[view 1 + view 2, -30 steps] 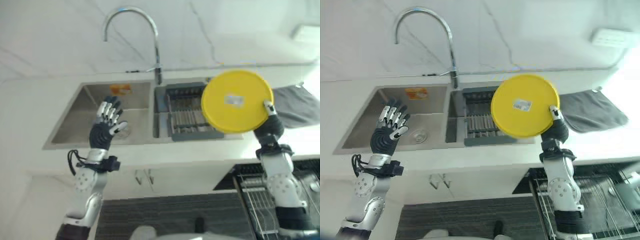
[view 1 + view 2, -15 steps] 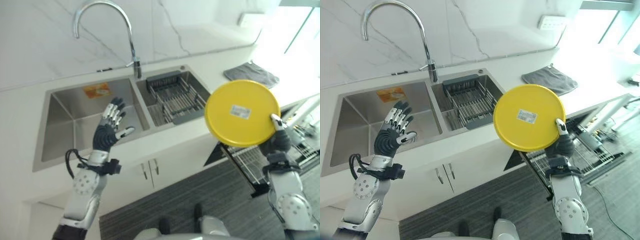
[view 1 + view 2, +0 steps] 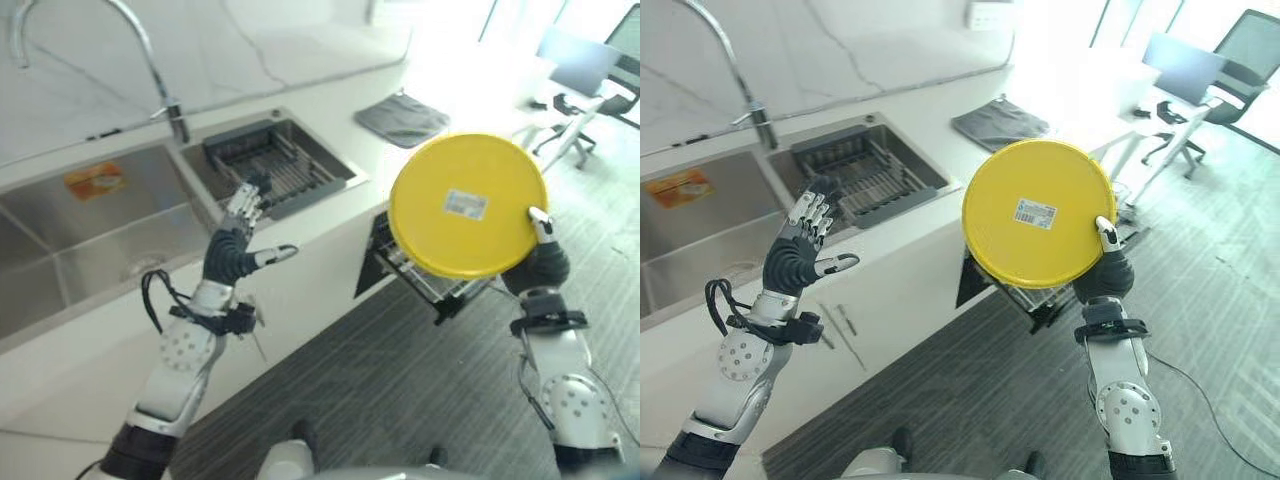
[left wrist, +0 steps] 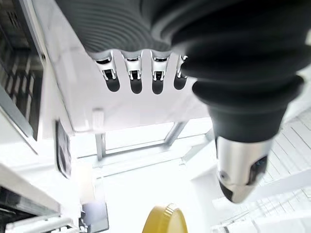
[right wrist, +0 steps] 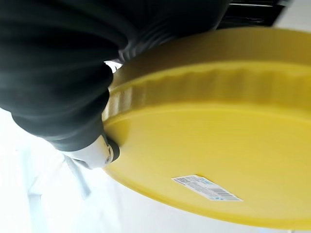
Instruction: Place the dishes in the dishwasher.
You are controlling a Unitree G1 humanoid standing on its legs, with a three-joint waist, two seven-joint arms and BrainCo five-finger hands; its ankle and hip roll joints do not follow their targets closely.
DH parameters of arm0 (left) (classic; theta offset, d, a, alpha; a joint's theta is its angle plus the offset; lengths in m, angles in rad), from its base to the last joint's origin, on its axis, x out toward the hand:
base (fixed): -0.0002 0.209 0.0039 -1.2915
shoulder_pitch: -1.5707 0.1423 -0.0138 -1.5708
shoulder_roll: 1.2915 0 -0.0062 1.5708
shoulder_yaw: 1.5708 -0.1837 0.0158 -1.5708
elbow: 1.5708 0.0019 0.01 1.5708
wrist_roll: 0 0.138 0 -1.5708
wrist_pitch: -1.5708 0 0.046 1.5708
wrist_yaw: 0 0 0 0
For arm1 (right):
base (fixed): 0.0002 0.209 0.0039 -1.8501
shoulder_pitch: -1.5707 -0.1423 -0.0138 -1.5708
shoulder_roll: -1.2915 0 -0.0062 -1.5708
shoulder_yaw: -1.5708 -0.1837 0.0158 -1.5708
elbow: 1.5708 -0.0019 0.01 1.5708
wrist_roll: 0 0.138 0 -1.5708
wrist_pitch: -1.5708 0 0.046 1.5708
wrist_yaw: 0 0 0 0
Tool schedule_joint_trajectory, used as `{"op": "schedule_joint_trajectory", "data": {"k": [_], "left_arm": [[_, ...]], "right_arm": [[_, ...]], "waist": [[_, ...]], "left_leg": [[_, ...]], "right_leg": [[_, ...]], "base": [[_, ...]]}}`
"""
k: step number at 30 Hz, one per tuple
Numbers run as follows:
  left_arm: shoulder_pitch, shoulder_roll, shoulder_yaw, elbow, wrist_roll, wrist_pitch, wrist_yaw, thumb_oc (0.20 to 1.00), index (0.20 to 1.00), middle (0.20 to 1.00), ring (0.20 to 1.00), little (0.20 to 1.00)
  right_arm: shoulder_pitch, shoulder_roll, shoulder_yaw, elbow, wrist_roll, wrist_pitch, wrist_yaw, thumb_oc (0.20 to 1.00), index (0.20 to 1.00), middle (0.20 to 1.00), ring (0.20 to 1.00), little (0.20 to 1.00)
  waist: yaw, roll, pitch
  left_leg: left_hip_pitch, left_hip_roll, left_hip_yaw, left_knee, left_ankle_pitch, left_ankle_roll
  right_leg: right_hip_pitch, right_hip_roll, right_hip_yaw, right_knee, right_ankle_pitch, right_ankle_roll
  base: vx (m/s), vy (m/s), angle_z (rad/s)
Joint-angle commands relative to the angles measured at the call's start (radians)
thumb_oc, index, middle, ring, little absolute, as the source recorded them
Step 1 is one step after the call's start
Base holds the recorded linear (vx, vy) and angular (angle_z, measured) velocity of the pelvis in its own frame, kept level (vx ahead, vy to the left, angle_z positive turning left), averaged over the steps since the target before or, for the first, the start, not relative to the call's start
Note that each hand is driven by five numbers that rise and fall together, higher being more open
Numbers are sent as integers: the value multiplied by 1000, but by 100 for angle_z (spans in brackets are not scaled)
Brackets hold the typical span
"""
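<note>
**Yellow plate held upright, above the pulled-out rack**

The right hand [image 3: 541, 262] gripped a yellow plate [image 3: 467, 205] by its right-hand edge, thumb pressed on the underside near the rim and the fingers hidden behind the disc. The plate stood nearly on edge with its stickered underside facing the head camera. That posture probably suited the job, since a plate carried on edge can drop between rack tines without being turned again. The dishwasher rack [image 3: 432, 283] showed just beneath and behind the plate, below the hand's thumb, so the plate was near its target but not yet in it.

The left hand [image 3: 800, 257] was raised well apart from the plate, fingers straight and spread, thumb out, grasping nothing; I judged it simply kept clear of the work. Beyond its fingertips lay the sink [image 3: 90, 230] with a drainer basket [image 3: 275, 172], and further off a grey cloth [image 3: 403, 117] on the counter.

The right wrist view added the close detail that the head views lacked: the plate's raised, fluted rim band and the thumb tip touching it. The left wrist view confirmed the straight fingers [image 4: 133, 77] and caught a sliver of the plate far beyond them.
</note>
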Motion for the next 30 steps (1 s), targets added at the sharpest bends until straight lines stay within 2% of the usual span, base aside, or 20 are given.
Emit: {"op": "schedule_joint_trajectory", "data": {"k": [1,2,3,4,6,7,8,9,10,11,13,14,18,23,27,30], "left_arm": [[-9,9,27,-89,46,-66,-12,1000,1000,1000,1000,1000],[-1,5,22,-91,51,-70,0,1000,1000,1000,1000,1000],[-5,-3,4,-93,57,-70,41,1000,1000,1000,1000,1000],[-11,-19,-11,-88,67,-68,71,1000,1000,1000,1000,1000],[-6,-32,-18,-86,79,-73,79,1000,1000,1000,1000,1000],[-3,-46,-27,-87,96,-75,81,1000,1000,1000,1000,1000],[-3,-47,-27,-87,96,-76,79,1000,1000,1000,1000,1000],[-2,-54,-25,-79,92,-80,74,1000,1000,1000,1000,1000],[12,-55,-20,-80,89,-83,73,1000,1000,1000,1000,1000],[32,-55,-8,-89,83,-78,70,1000,1000,1000,1000,1000],[40,-56,-3,-88,69,-84,45,1000,1000,1000,1000,1000],[34,-60,-11,-89,77,-79,35,1000,1000,1000,1000,1000],[-21,-67,-54,-72,97,-65,40,1000,1000,1000,1000,1000],[-16,-48,-41,-78,88,-70,44,1000,1000,1000,1000,1000],[-23,-48,-41,-68,88,-78,69,1000,1000,1000,1000,1000],[-26,-46,-45,-67,129,-141,62,1000,1000,1000,1000,1000]], "right_arm": [[-81,-19,-37,-62,8,-6,80,200,200,200,200,200],[-89,-31,-29,-61,10,6,68,200,200,200,200,200],[-119,-40,7,-54,-3,18,54,200,200,200,200,200],[-127,-46,43,-54,-61,13,50,200,200,200,200,200],[-117,-55,57,-59,-95,2,71,200,200,200,200,200],[-93,-64,65,-70,-113,-5,97,200,200,200,200,200],[-88,-66,64,-72,-114,-7,99,200,200,200,200,200],[-85,-74,70,-60,-114,-19,116,200,200,200,200,200],[-86,-73,84,-50,-121,-28,122,200,200,200,200,200],[-80,-72,92,-55,-128,-32,124,200,200,200,200,200],[-67,-54,111,-72,-171,-53,99,200,200,200,200,200],[-64,-42,123,-77,-186,-62,86,200,200,200,200,200],[-47,-31,143,-70,-198,-96,85,200,200,200,200,200],[-13,-32,117,-82,-150,-89,142,200,200,200,200,200],[-38,-1,130,-89,-160,-113,141,200,200,200,200,200],[-48,19,161,-83,-151,-109,153,200,200,200,200,200]], "waist": [[-12,11,-30],[-16,11,-31],[-20,13,-30],[-23,12,-31],[-28,13,-33],[-38,18,-32],[-39,19,-31],[-29,20,-24],[-18,28,-20],[-11,40,-23],[-6,58,-25],[-6,66,-25],[-6,64,-24],[-7,55,-48],[2,56,-42],[16,52,-28]], "left_leg": [[217,90,-35,-111,-49,-33],[215,111,-30,-109,-33,-44],[215,149,5,-124,3,-61],[206,168,21,-132,31,-68],[194,171,43,-123,53,-69],[168,163,91,-70,79,-70],[158,159,93,-52,77,-70],[125,81,48,9,15,-50],[124,22,22,17,-34,-34],[124,-37,16,-1,-48,-16],[136,-76,27,-65,-25,-4],[152,-93,18,-132,6,2],[91,-106,-13,-147,49,-5],[105,-120,-8,-147,30,17],[126,-131,-13,-147,12,43],[133,-148,-36,-147,10,73]], "right_leg": [[-20,94,53,17,8,6],[-24,113,60,12,1,1],[-29,142,68,7,-13,-16],[-27,176,78,7,-27,-43],[-24,189,71,7,-34,-57],[-14,203,47,7,-46,-76],[-12,204,41,7,-47,-79],[-6,205,26,7,-54,-82],[-2,212,28,7,-59,-82],[0,222,26,7,-62,-84],[7,241,12,7,-65,-83],[9,253,9,7,-66,-81],[15,268,-9,7,-76,-84],[37,248,-42,19,-94,-77],[9,228,-52,136,-128,-71],[-43,208,-38,296,-95,-61]], "base": [[31,-742,37],[-14,-623,26],[6,-635,3],[32,-570,-18],[75,-348,-20],[62,-244,-32],[92,-333,-1],[102,-217,33],[193,-249,47],[220,-143,34],[252,-92,7],[250,-57,37],[214,-16,65],[257,165,6],[202,268,-11],[142,255,-6]]}}
